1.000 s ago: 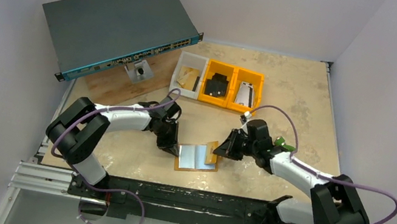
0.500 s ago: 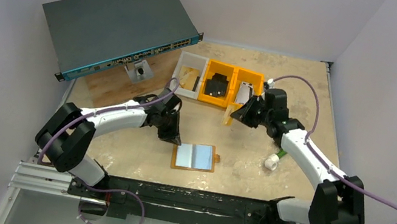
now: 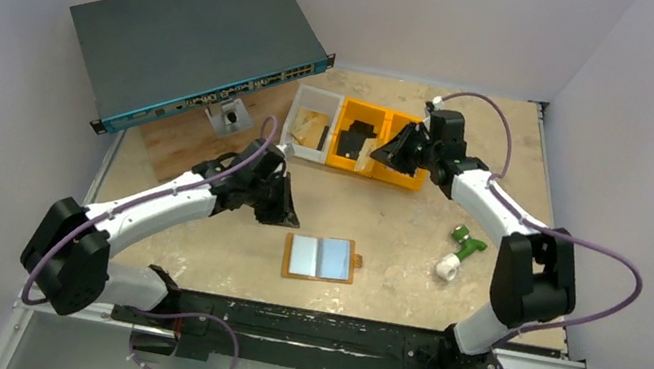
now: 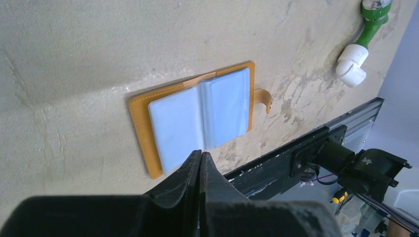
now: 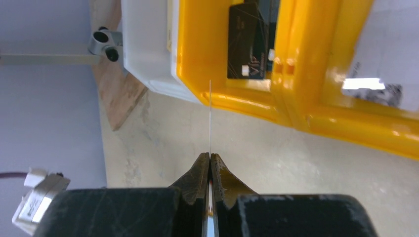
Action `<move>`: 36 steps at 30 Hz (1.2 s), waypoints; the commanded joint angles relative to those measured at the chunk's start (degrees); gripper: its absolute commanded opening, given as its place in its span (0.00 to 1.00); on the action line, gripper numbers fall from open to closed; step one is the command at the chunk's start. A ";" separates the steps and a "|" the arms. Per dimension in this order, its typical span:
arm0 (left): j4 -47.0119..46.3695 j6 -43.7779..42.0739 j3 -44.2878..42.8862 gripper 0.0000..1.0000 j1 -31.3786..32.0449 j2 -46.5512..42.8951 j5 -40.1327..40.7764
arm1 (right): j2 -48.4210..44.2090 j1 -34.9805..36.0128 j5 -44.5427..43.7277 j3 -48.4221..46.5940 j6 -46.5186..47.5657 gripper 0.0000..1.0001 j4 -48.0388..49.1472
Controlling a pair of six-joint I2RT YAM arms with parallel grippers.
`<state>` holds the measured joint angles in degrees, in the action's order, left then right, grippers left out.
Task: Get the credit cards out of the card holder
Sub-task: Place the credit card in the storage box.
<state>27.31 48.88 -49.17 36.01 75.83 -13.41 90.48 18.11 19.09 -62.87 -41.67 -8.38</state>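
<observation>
The card holder [image 3: 322,258] lies open and flat on the table, tan-orange rim with pale blue-grey inside, snap tab to the right. It also shows in the left wrist view [image 4: 197,121]. My left gripper [image 3: 286,210] is shut and empty, hovering just up-left of the holder; its tips [image 4: 201,154] are pressed together. My right gripper [image 3: 383,152] is at the front of the orange bins [image 3: 381,143], shut on a thin card [image 5: 210,118] seen edge-on, held above the front of the middle bin.
A white bin [image 3: 311,123] and two orange bins stand in a row at the back; a black card [image 5: 247,42] lies in the middle one. A network switch [image 3: 196,40], a wooden board [image 3: 199,137] and a metal bracket [image 3: 232,115] are at back left. A green-white nozzle [image 3: 458,250] lies right.
My right gripper has carried the card from the holder up to the bins at the back. My left gripper has drawn back up-left off the holder, which now lies flat.
</observation>
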 commanded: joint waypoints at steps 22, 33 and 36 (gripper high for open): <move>-0.58 -0.58 10.11 0.00 -6.65 -13.18 0.44 | 32.45 9.45 -1.42 -34.73 -6.57 0.09 6.15; -0.58 -0.58 10.76 0.00 -6.66 -13.24 0.44 | 33.43 9.79 -1.23 -36.30 -6.24 0.53 5.79; -0.58 -0.58 10.85 0.00 -6.65 -13.22 0.44 | 32.20 9.76 -1.53 -36.05 -5.87 0.58 4.93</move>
<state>27.92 48.88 -38.54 29.65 63.57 -13.21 125.36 27.88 19.00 -97.56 -48.47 -2.04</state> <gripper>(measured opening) 0.003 0.556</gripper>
